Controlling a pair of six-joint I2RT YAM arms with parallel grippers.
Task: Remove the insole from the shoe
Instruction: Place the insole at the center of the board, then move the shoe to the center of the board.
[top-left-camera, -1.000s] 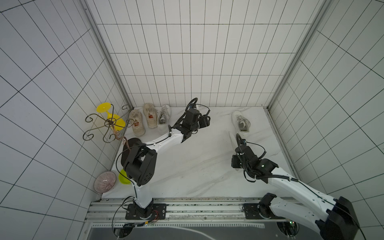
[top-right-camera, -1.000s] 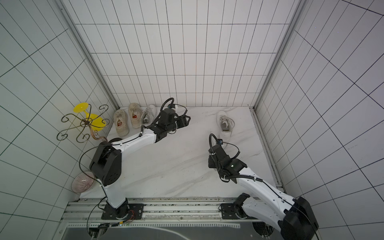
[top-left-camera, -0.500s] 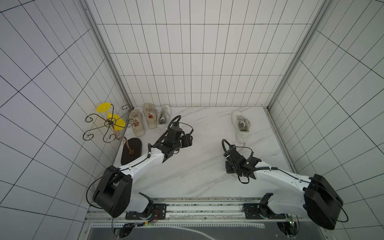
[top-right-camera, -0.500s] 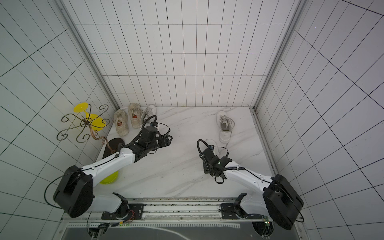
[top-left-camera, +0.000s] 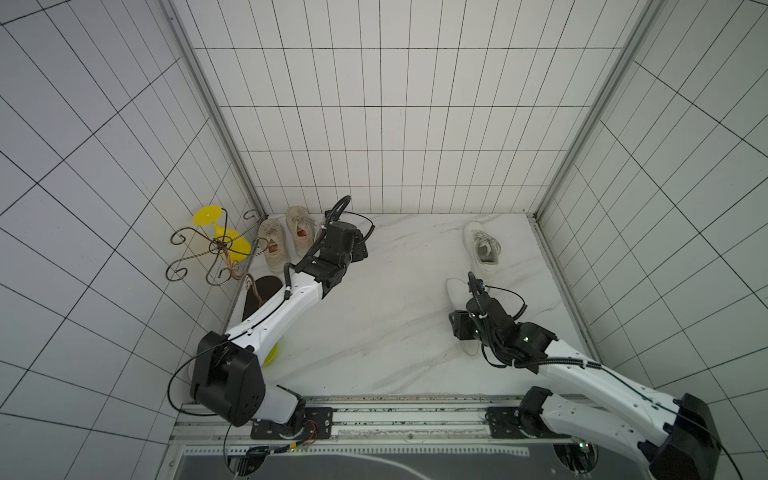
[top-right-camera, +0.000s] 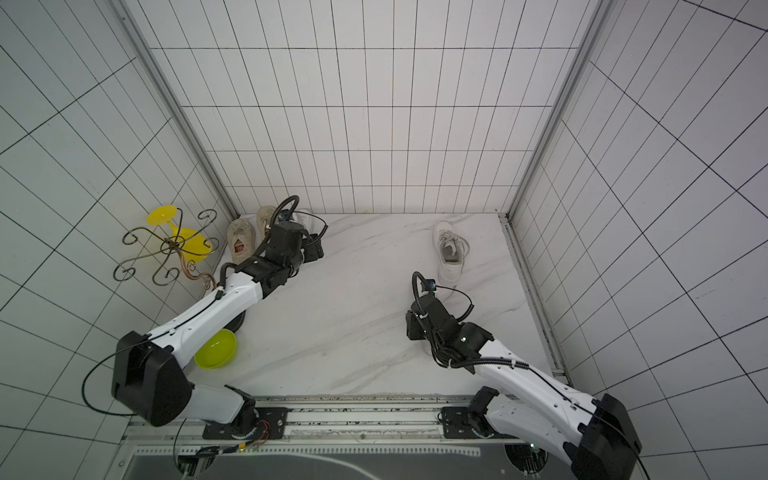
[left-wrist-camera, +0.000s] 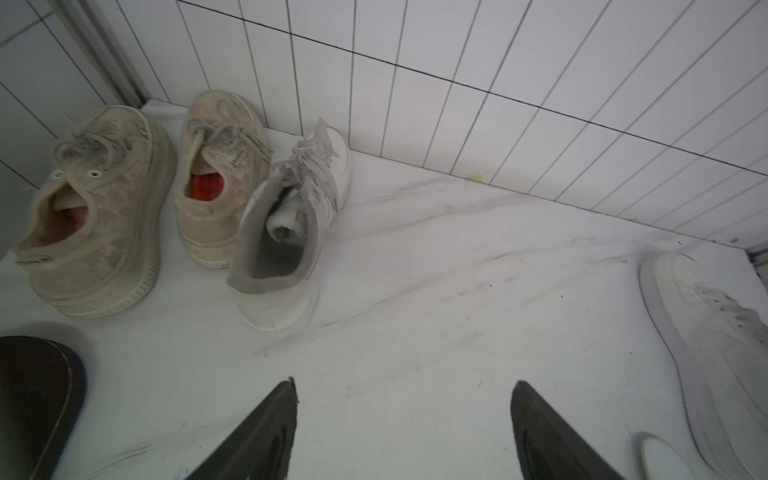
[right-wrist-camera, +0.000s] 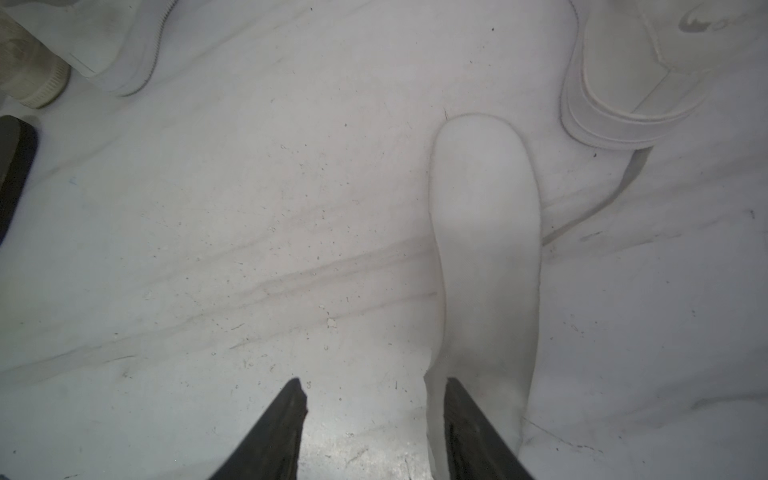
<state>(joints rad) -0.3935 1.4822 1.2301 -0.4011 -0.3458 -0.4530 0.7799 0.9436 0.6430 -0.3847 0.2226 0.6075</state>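
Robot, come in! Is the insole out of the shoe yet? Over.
Left gripper open, empty. Right gripper open by insole. Insole out, flat on table beside shoe. Nothing in the way.

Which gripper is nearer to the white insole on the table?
Right. The right gripper is at the end of the insole, one finger over its edge. The left gripper is far across the table, beside three shoes.

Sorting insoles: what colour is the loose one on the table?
The insole is white; the right wrist view shows it best.
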